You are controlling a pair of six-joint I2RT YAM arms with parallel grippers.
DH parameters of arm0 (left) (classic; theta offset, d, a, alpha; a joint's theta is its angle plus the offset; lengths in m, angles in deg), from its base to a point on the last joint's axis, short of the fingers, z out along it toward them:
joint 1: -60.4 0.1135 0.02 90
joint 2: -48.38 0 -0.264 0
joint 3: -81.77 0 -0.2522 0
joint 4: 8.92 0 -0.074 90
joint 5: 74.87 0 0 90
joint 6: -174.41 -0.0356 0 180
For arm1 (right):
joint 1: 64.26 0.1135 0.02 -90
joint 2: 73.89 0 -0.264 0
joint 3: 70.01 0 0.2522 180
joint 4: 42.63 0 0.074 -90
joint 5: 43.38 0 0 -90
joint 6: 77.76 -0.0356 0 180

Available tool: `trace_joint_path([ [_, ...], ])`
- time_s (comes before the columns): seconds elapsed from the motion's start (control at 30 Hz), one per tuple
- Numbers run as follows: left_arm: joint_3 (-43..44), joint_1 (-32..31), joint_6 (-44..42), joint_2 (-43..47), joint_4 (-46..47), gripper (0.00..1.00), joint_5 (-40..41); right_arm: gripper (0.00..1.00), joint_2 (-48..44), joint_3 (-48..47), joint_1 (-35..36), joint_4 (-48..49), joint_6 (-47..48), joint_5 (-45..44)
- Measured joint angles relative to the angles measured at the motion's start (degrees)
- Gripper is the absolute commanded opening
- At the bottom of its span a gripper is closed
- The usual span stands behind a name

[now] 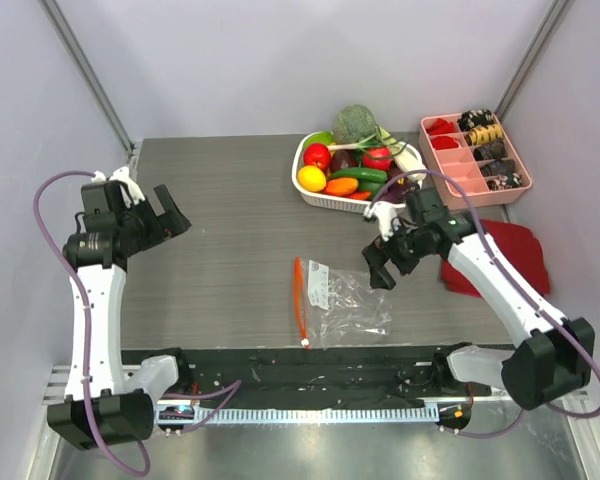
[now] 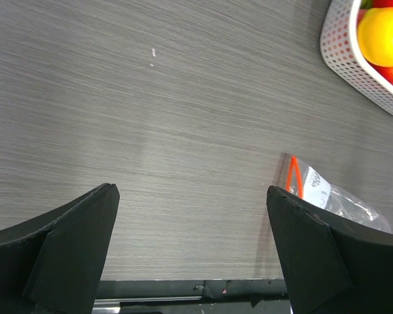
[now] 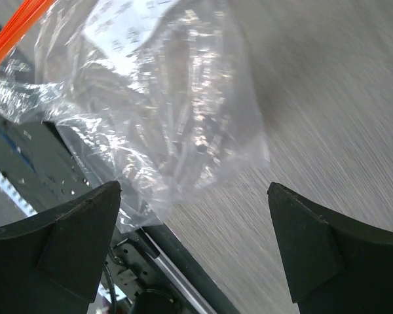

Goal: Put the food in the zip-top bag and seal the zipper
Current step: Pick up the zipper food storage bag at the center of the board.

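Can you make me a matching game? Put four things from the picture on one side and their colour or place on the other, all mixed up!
Things:
1. zip-top bag
2. broccoli
3. divided tray
4. cloth

Colour or place:
A. dark red
B. pink, far right corner
C. clear, with an orange strip
D. in the white basket

Pairs: 1-C, 2-D, 3-B, 4-A

The grey wood-grain bench (image 1: 220, 230) carries the flat zip-top bag (image 1: 345, 300) near its middle, and at the far right a white basket (image 1: 330, 203) of food (image 1: 355, 122) beside a pink tray (image 1: 460, 170). A red cloth (image 1: 515, 250) lies at the right.
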Motion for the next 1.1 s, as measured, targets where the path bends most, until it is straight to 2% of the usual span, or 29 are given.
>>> trace_joint_path([
  [0.17, -5.42, 0.00, 1.09, 5.66, 3.41, 1.00, -4.48, 1.00, 7.93, -1.27, 13.09, 0.46, 2.86, -2.82],
  [0.33, -7.61, 0.00, 1.22, 6.19, 4.59, 1.00, -9.20, 0.98, 16.83, -4.68, 22.08, 3.50, 3.50, -5.25],
  [0.57, -9.11, 0.00, 1.29, 6.05, 4.68, 1.00, -12.68, 0.96, 27.65, -11.08, 24.04, 7.67, 4.68, -8.79],
  [0.67, -9.46, 0.00, 1.27, 6.05, 4.85, 1.00, -13.42, 0.89, 30.73, -11.30, 23.89, 8.70, 6.14, -10.27],
  [0.77, -10.27, 0.00, 1.29, 6.05, 4.94, 1.00, -13.88, 0.60, 33.51, -11.39, 23.82, 9.27, 6.78, -10.69],
  [0.8, -10.58, 0.00, 1.29, 6.05, 4.94, 1.00, -13.99, 0.36, 34.25, -11.39, 23.82, 9.51, 6.99, -10.73],
  [0.83, -10.97, 0.00, 1.29, 6.05, 4.94, 1.00, -14.10, 0.22, 34.88, -11.39, 23.82, 9.73, 7.10, -10.73],
  [0.87, -11.37, 0.00, 1.29, 5.99, 4.92, 1.00, -14.25, 0.01, 35.26, -11.39, 23.82, 10.01, 7.39, -10.75],
  [1.0, -12.72, 0.00, 1.29, 4.83, 4.76, 1.00, -15.89, 0.01, 34.77, -11.39, 23.80, 10.97, 7.15, -9.94],
  [1.07, -13.42, 0.00, 1.25, 3.96, 4.68, 0.96, -18.32, 0.01, 33.20, -11.39, 23.50, 11.56, 6.99, -8.81],
  [1.1, -13.88, 0.00, 1.18, 3.72, 4.70, 0.91, -20.02, 0.01, 31.58, -11.39, 23.23, 12.09, 6.71, -7.65],
])
